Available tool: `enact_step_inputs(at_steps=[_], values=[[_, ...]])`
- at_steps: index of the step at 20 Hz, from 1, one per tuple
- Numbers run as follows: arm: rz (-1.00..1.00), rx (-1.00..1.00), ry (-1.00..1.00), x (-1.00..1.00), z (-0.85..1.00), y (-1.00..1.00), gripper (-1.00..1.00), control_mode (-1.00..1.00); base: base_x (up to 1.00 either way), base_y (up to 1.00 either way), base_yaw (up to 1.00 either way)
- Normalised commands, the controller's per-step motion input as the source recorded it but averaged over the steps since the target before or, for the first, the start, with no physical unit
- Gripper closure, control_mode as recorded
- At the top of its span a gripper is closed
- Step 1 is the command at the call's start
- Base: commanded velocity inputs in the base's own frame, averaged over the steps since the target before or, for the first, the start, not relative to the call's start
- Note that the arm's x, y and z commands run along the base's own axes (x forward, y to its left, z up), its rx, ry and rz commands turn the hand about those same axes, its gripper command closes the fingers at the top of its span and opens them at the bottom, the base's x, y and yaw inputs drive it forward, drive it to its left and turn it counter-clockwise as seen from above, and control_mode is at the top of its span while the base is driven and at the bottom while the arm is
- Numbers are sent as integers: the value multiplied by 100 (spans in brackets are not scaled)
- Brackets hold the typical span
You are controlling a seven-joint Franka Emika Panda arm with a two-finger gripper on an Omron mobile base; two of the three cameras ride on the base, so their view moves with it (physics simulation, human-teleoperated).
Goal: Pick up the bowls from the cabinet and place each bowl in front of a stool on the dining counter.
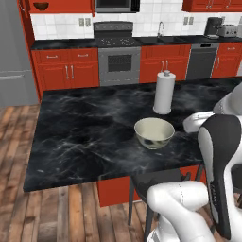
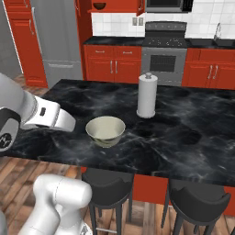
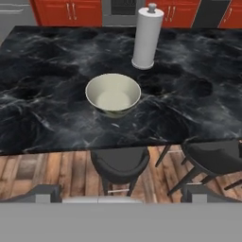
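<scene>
The gripper (image 3: 113, 197) hangs with jaws wide apart and empty, above the near stool (image 3: 119, 163). The cream bowl (image 3: 113, 93) sits on the counter (image 3: 42, 118) before that stool. The brown bowl (image 2: 99, 6) waits in the far cabinet (image 2: 117, 5); approach level, grip its rim.

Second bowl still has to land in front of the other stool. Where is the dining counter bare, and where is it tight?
Bare: the dining counter edge above the right stool, right of the cream bowl and nearer than the paper towel roll. Also bare is the slab's far left. Tight: only between cream bowl and paper towel roll, above the left stool.
</scene>
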Motion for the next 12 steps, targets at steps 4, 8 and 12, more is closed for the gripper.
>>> enact_step_inputs(at_steps=[4,8,12], values=[[0,-2,11,1,29,23,-100,-100,0,0,0],[0,0,10,3,15,11,-100,-100,0,0,0],[0,1,4,1,0,4,-100,-100,0,0,0]])
